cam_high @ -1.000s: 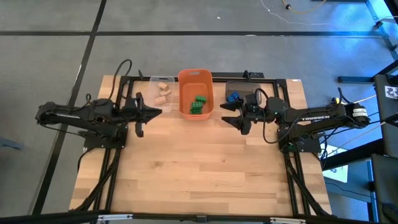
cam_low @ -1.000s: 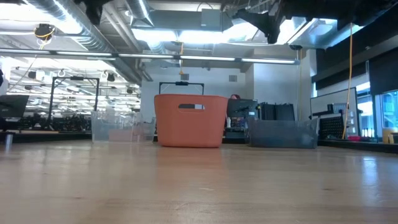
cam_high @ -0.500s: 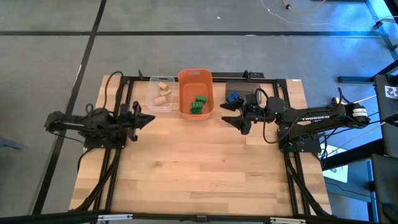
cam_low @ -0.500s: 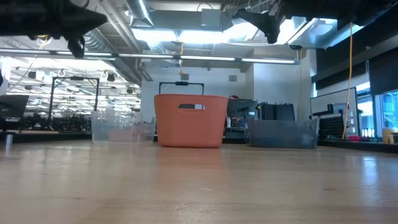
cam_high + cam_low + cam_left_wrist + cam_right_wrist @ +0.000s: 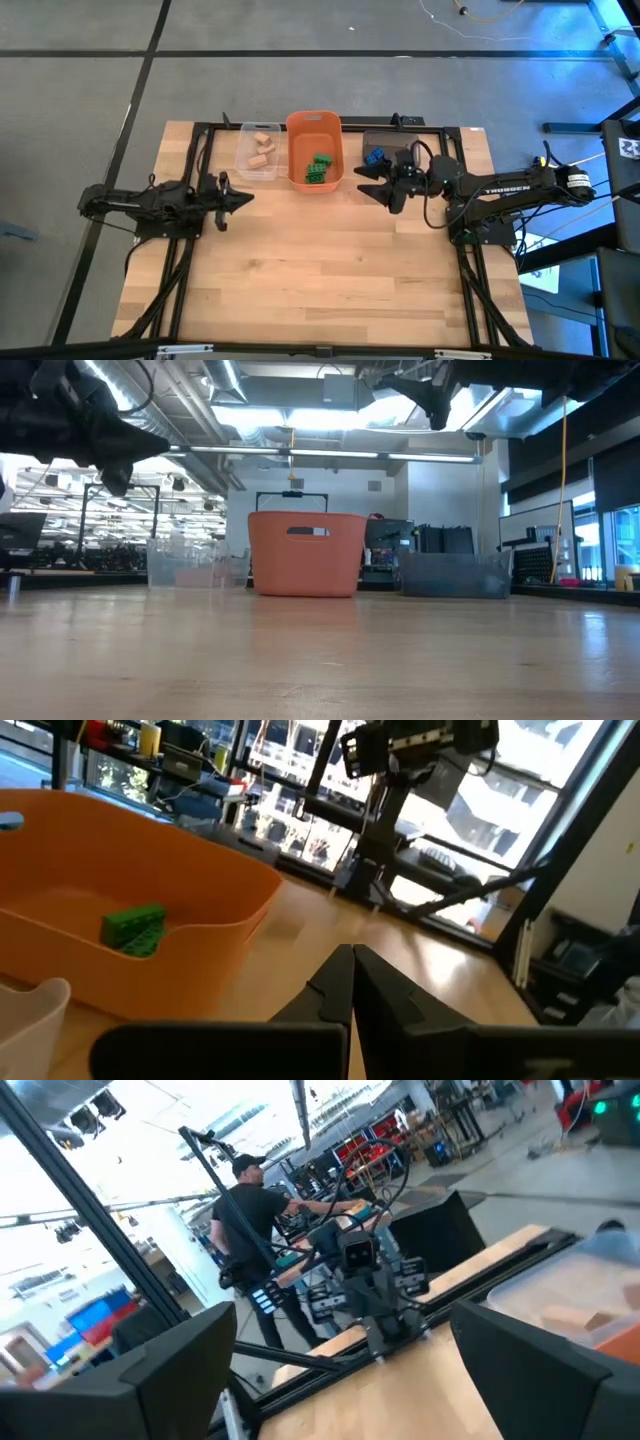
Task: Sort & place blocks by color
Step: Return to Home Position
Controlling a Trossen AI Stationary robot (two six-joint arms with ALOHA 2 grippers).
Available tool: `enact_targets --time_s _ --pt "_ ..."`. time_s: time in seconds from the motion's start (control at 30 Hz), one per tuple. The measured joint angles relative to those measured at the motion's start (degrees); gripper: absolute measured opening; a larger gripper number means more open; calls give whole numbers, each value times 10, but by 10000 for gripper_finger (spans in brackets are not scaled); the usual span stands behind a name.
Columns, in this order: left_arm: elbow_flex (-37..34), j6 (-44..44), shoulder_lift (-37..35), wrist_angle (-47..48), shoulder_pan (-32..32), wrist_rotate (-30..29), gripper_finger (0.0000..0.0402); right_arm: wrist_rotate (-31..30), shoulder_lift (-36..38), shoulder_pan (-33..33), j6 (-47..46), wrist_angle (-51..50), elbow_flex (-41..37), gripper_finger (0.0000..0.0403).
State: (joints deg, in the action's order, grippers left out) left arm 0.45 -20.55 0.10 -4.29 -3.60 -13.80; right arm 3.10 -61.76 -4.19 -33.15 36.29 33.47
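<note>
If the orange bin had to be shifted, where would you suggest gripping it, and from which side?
Probably the rim of the orange bin at its far short wall, from straight above, one finger inside, one outside. The walls stand upright with an open top, and the green blocks lie toward the near end, so the far end leaves room.

The left gripper (image 5: 243, 197) has pulled back from beside the clear bin (image 5: 259, 152), away from the table's (image 5: 320, 270) far edge. Its arm has folded toward the left edge and hangs lower in the low view.
</note>
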Motion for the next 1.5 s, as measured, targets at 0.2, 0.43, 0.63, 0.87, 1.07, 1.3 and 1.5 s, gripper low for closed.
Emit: enact_targets --time_s 0.2,0.43,0.63,0.87,1.07,1.3,1.5 --pt "0 20 3 11 0 0 0 48 14 -5 -25 -30 0 313" --pt "0 21 3 11 0 -2 0 90 105 -17 55 -146 0 120" --pt "0 21 3 11 0 -2 0 91 209 -17 113 -261 0 14" --pt "0 21 3 11 0 -2 0 85 318 -17 138 -390 0 4" --pt "0 21 3 11 0 -2 0 57 397 -17 133 -395 -30 2" --pt "0 21 4 11 0 -2 0 40 480 -16 78 -265 -177 1" --pt "0 21 4 11 0 -2 0 19 545 -16 51 -243 -258 1"
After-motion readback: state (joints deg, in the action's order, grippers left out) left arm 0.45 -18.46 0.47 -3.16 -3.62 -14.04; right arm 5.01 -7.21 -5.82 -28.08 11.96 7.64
